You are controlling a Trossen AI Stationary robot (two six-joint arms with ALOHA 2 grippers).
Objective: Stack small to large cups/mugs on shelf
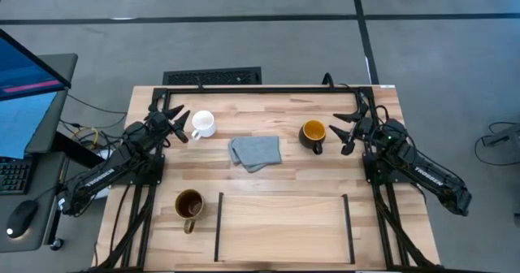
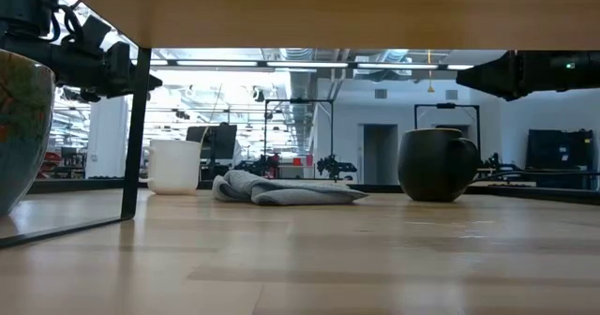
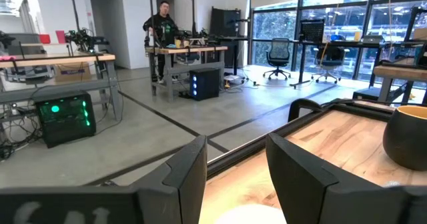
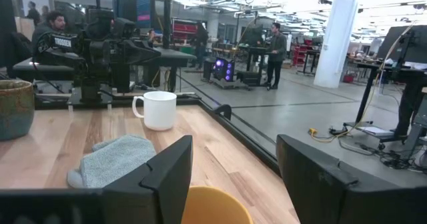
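The small white mug (image 1: 201,124) stands on the table at the far left; it also shows in the low view (image 2: 174,167). My left gripper (image 1: 180,123) is open just left of it, and the mug's rim (image 3: 248,215) shows between and below its fingers. The dark mug with the yellow-orange inside (image 1: 313,134) stands at the far right. My right gripper (image 1: 342,134) is open just right of it, with the yellow inside (image 4: 215,207) showing below its fingers. The brownish-gold mug (image 1: 188,205) stands near the front left, outside the shelf (image 1: 284,224).
A crumpled grey cloth (image 1: 256,152) lies between the white and dark mugs. Two thin black upright bars (image 1: 219,224) (image 1: 349,224) bound the shelf's light wooden area at the table's near side. A black frame (image 1: 268,88) runs along the far edge.
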